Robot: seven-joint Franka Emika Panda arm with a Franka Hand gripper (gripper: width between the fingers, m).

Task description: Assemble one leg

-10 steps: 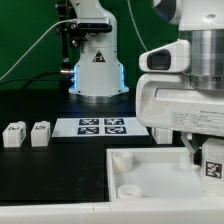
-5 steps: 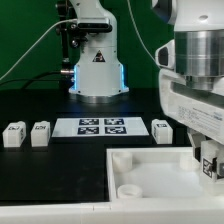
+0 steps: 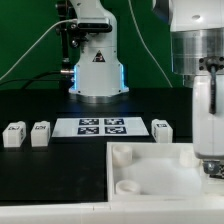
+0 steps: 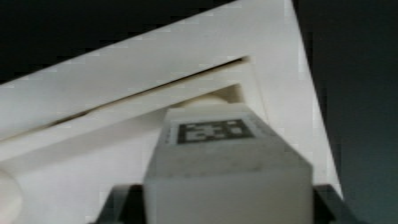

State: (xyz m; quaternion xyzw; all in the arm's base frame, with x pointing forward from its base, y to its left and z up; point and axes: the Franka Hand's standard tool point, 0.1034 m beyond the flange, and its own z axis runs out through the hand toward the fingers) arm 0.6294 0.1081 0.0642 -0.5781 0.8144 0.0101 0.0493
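In the wrist view my gripper (image 4: 217, 206) is shut on the leg (image 4: 221, 160), a white square-section post with a black-and-white tag on its face. A dark finger shows on each side of it. The leg's end hangs over a corner of the large flat white tray-like part (image 4: 107, 95). In the exterior view the gripper (image 3: 211, 160) is at the exterior view's right, low over the near right corner of that part (image 3: 150, 178). There the hand hides most of the leg.
The marker board (image 3: 103, 126) lies mid-table. Two small white tagged cubes (image 3: 14, 134) (image 3: 40, 132) stand at the exterior view's left, and a third (image 3: 161, 129) is beside the board. The arm's base (image 3: 97, 72) stands behind.
The hand has turned about its axis over the tray-like part's near right corner. It still holds the leg.
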